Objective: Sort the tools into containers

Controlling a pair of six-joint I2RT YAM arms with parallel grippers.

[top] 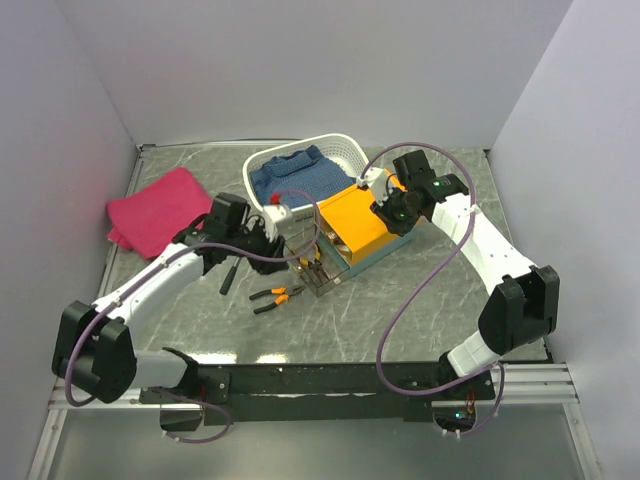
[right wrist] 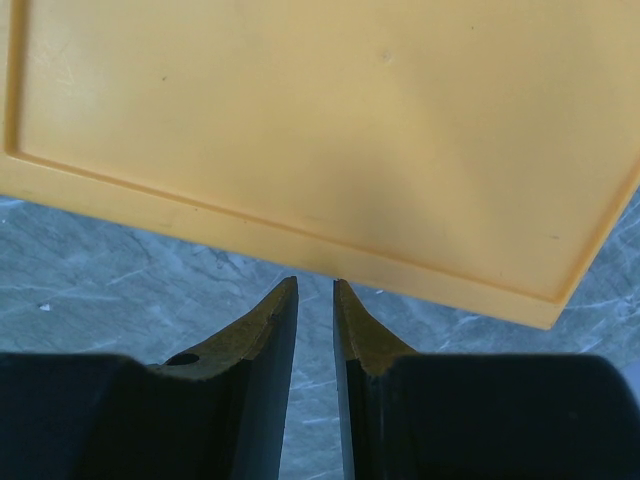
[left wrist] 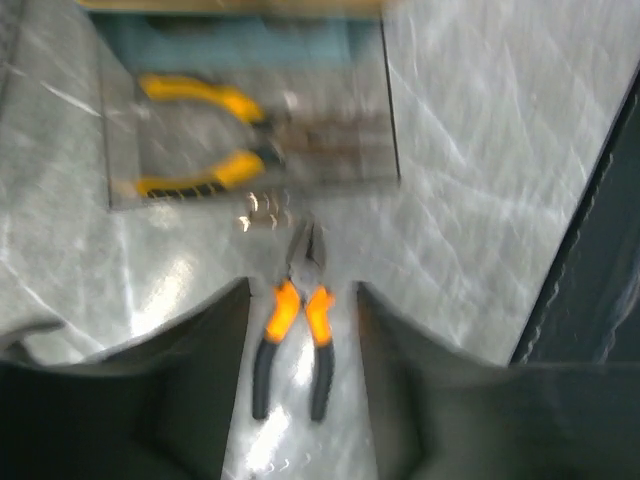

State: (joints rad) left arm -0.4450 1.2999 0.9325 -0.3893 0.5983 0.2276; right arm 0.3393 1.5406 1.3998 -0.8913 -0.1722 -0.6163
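Pliers with orange and black handles lie closed on the grey table, just in front of the clear drawer. The drawer is pulled out from the near-left end of the orange box. The box sits near the middle of the table on a teal base, with its flat lid on.

Inside the drawer lies a second pair of pliers with yellow handles, handles spread. That view is blurred, so little else in the drawer can be told.

The left claw hangs released above the table, its fingers wide apart. The orange-handled pliers show in the gap between them, and neither finger touches the tool.

The right claw is over the box with its fingers drawn almost together, only a thin slit between them. It grips nothing, and in its own camera the tips sit at the edge of the orange lid.

A dark-handled tool lies on the table to the left of the pliers; what kind it is cannot be told. Behind the box stands a white basket with a blue cloth in it. A pink cloth lies at the far left of the table, well apart from the box.
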